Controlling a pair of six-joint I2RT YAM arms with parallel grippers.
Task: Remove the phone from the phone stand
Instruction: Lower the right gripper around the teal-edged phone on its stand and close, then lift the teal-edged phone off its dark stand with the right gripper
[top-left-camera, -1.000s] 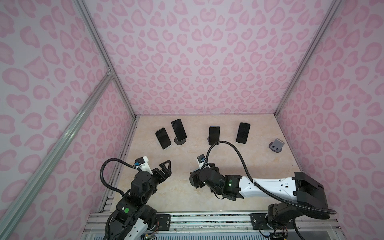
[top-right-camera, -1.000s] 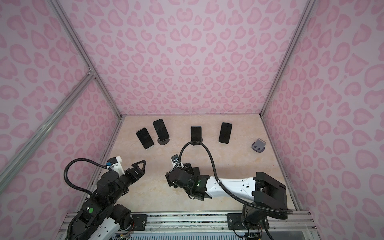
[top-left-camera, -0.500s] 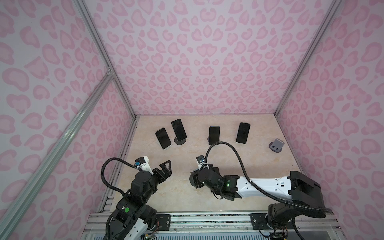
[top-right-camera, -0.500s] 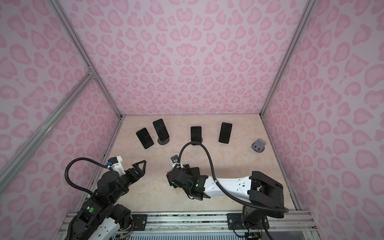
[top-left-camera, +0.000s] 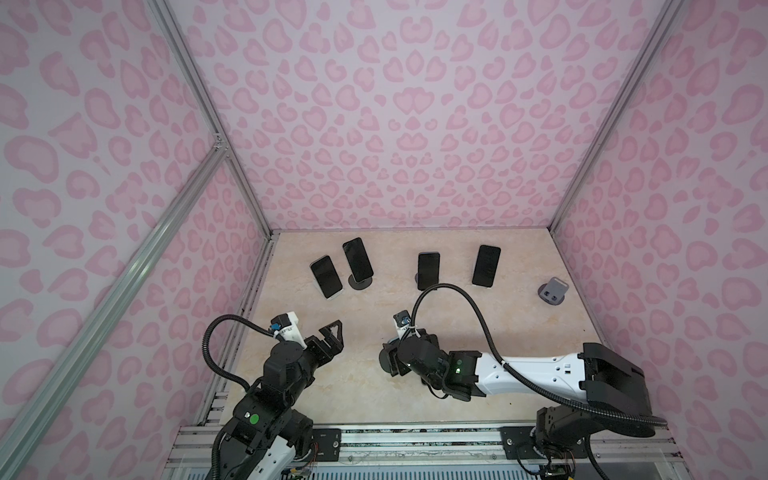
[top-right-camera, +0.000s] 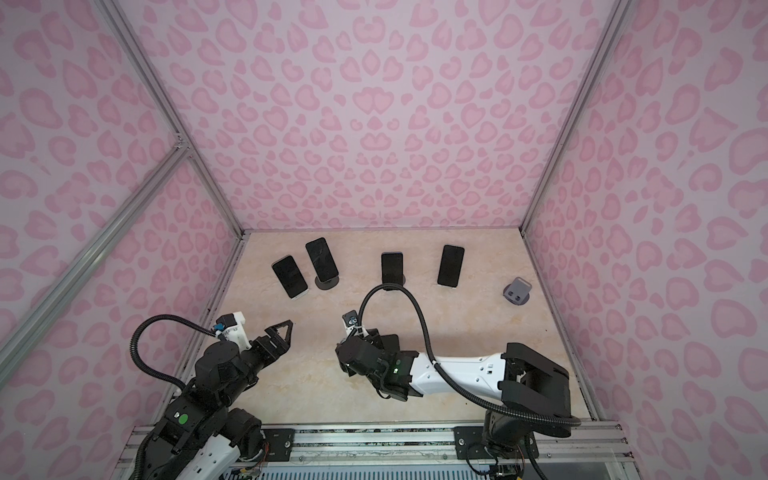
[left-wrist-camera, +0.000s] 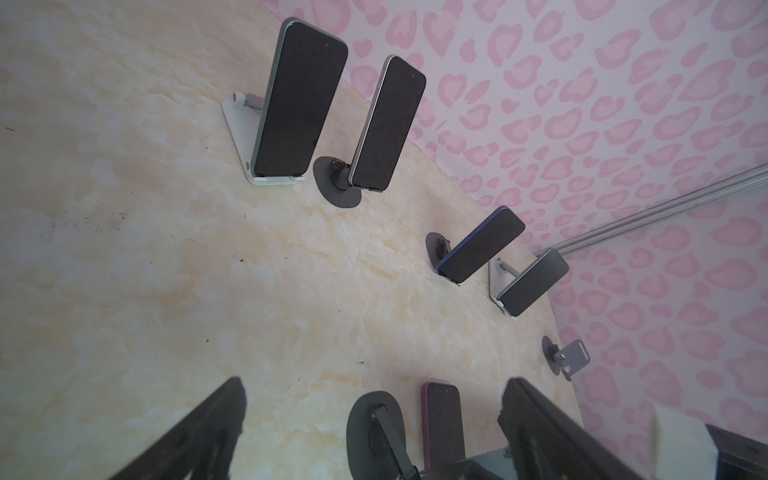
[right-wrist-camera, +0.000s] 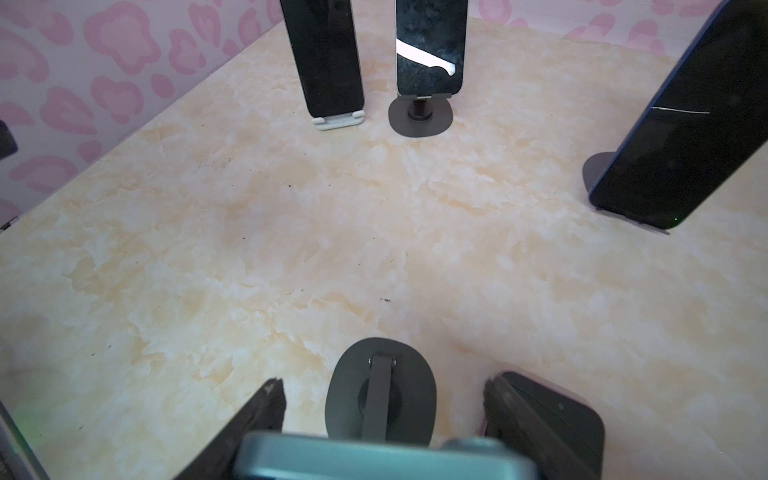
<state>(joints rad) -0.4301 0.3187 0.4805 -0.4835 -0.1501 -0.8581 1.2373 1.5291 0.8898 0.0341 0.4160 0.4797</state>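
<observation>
The right jaws sit low over the worktop (top-left-camera: 357, 390), about 7 o'clock from its middle. They straddle the grey-green phone (right-wrist-camera: 382, 455) on the dark phone stand (right-wrist-camera: 345, 399). The fingers (right-wrist-camera: 266, 399) flank its edges, but I cannot tell whether they press on it. A dark purple phone (right-wrist-camera: 561, 411) lies flat just beside the stand, at roughly its 2 o'clock. The left jaws, at 9 o'clock of the right ones, gape wide and hold nothing. Four more phones (top-left-camera: 428, 270) stand propped along the 12 o'clock edge.
</observation>
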